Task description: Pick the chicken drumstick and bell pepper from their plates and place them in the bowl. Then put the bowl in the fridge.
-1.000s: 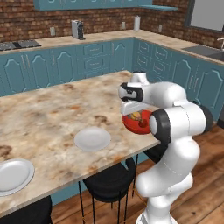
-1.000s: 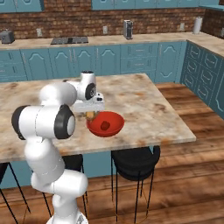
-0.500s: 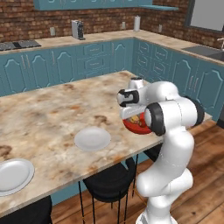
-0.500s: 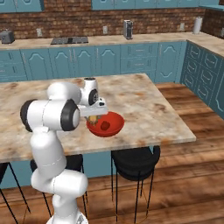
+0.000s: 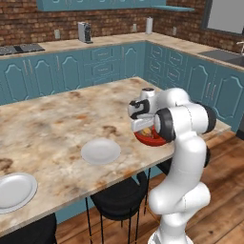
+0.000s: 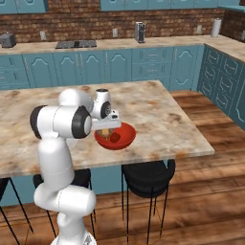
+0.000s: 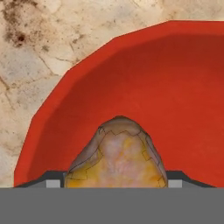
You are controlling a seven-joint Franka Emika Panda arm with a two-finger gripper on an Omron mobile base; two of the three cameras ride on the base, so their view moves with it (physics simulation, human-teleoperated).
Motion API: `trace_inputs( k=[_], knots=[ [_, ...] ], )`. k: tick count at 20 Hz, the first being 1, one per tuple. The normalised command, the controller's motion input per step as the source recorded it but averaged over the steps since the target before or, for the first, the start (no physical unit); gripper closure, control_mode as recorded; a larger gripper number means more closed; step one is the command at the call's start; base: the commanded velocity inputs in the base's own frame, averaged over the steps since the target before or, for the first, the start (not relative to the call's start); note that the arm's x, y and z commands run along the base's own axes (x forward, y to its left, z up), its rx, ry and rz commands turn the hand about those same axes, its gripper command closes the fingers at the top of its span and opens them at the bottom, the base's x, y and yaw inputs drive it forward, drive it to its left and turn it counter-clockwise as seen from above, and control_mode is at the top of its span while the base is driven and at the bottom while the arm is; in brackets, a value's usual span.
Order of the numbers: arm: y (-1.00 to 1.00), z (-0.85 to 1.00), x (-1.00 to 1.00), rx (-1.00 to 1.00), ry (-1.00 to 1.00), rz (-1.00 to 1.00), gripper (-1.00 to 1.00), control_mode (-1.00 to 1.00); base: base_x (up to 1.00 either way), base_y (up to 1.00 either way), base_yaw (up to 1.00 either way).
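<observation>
Far to the pincer's left, near the counter's front edge, sits one white-grey plate (image 5: 15, 190), bare. Nearer, still left of the pincer, lies the second plate (image 5: 100, 151), also bare, well apart from the first. Both rest on the marbled island counter (image 5: 57, 119).

The pincer (image 6: 108, 128) hangs directly over the red bowl (image 6: 125, 139), pointing down into it. In the hand view the chicken drumstick (image 7: 119, 155) sits between the two dark fingertips (image 7: 51, 180), which stand on either side of it; the jaws look wide and set around the meat, though whether they press on it cannot be told. The drumstick is over the bowl's left part.

Just right of the pincer, on the bowl's floor, rests the red bell pepper (image 6: 116, 137).

The bowl stands near the counter's front edge, right of both plates.
</observation>
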Motion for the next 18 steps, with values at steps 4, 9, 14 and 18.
trace_inputs(
  k=[4,9,14,18],
  knots=[
    [-0.06,-0.18,0.27,0.00,0.03,0.00,-1.00,-1.00,0.00,0.00,0.00],
    [-0.08,0.00,0.16,0.04,0.03,0.00,-1.00,-1.00,0.00,0.00,0.00],
    [-0.01,0.24,-0.12,0.06,0.00,0.00,-1.00,-1.00,0.00,0.00,0.00],
    [-0.05,0.29,-0.30,0.04,0.00,0.00,-1.00,-1.00,0.00,0.00,0.00]
  ],
)
